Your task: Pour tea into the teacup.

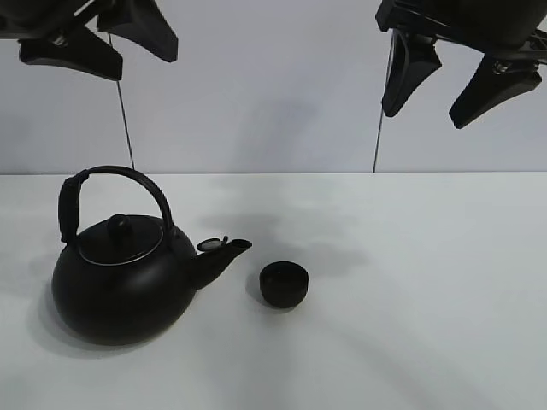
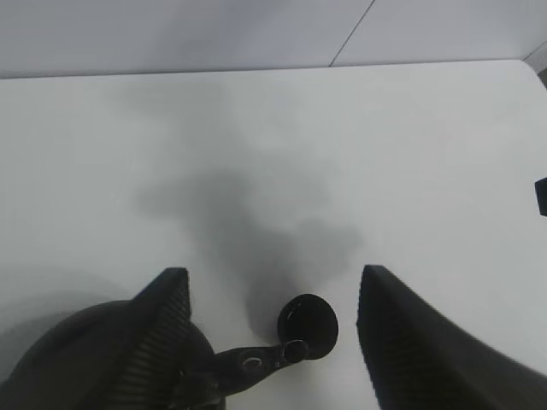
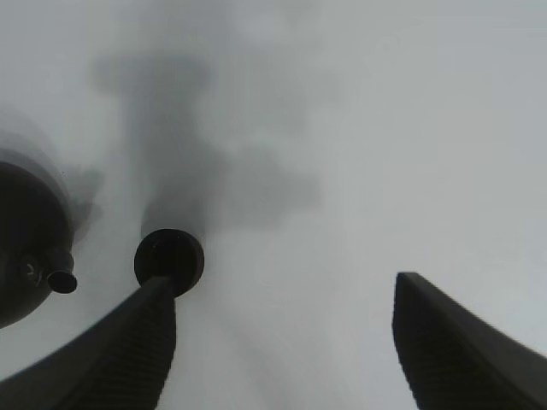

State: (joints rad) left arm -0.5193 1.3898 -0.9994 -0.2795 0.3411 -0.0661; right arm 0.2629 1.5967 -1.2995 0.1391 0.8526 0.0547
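A big round black kettle with an arched handle stands upright on the white table at the left, its spout pointing right. The small matte black teacup stands just right of the spout, apart from it. No tea shows. My left gripper hangs open high above the kettle. My right gripper hangs open high at the upper right. The left wrist view shows the cup and spout between its open fingers. The right wrist view shows the cup and the kettle.
A pale wall rises behind the table's back edge. Two thin dark seams run down it. White tabletop stretches to the right of the cup and in front of it.
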